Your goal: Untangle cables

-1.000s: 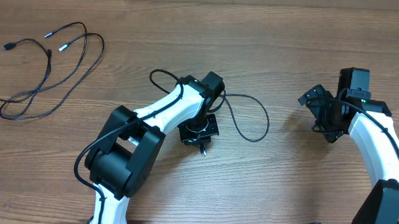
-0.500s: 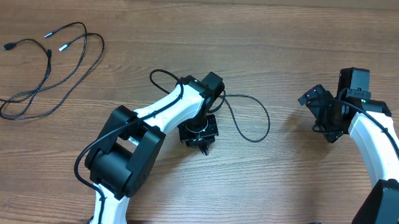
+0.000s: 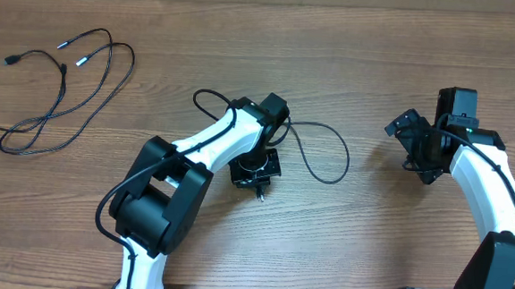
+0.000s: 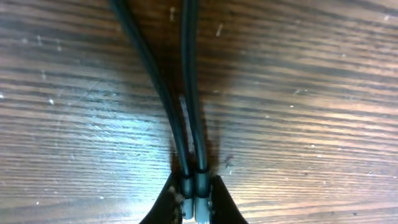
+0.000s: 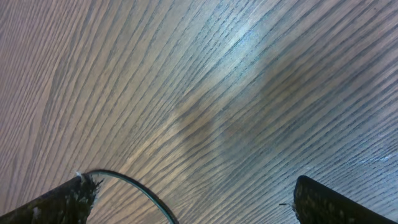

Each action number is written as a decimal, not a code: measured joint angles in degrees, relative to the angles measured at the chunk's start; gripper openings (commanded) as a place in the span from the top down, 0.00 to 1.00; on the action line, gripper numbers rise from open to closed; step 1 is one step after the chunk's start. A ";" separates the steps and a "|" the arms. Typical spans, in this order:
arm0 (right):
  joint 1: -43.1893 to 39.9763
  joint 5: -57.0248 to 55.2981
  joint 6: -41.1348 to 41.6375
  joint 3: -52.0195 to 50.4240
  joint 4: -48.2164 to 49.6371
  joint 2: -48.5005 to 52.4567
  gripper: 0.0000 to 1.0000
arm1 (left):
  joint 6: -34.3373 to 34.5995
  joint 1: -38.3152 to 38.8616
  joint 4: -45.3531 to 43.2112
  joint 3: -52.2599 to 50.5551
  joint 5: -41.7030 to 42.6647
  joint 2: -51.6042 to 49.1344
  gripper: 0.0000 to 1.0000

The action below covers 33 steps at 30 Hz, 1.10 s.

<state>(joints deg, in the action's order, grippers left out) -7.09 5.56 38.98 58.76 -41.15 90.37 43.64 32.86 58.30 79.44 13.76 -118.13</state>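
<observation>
My left gripper (image 3: 260,182) is at the table's middle, pointing down, shut on two strands of a thin black cable (image 4: 186,93). In the left wrist view the strands run side by side into the pinched fingertips (image 4: 196,200). From there the cable makes a loop (image 3: 336,145) on the table to the right. A second bunch of thin black cables (image 3: 59,96) with small plug ends lies at the far left, apart from both grippers. My right gripper (image 3: 416,143) is open and empty at the right; its fingers stand wide apart over bare wood (image 5: 191,186).
The wooden table (image 3: 367,250) fills all views. The thicker black cable of the left arm (image 3: 208,98) arcs beside that arm. A thin dark curved line (image 5: 140,186) shows near the right gripper's left finger.
</observation>
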 measured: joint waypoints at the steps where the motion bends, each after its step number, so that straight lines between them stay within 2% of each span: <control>1: 0.00 -0.02 0.02 0.00 0.00 0.02 0.00 | -0.22 -0.11 0.00 0.00 0.09 0.00 0.96; 11: 0.00 -0.02 0.02 0.00 0.00 0.02 0.00 | -2.10 -1.88 2.03 0.26 0.00 -0.02 0.96; 15: 0.00 -0.02 0.00 0.00 0.00 0.02 0.00 | -3.08 -1.99 6.01 4.57 -1.99 -0.09 0.96; 25: 0.00 -0.02 0.02 0.00 -0.02 0.02 0.00 | -3.80 -5.18 24.33 30.71 -14.82 -0.11 0.96; 33: 0.00 -0.02 0.02 0.00 0.00 0.02 0.00 | -3.80 -19.82 35.41 52.98 -23.87 -0.11 0.96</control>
<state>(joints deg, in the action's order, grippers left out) -7.09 5.54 39.00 58.76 -41.15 90.39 39.83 13.04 93.71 132.42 -10.11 -118.24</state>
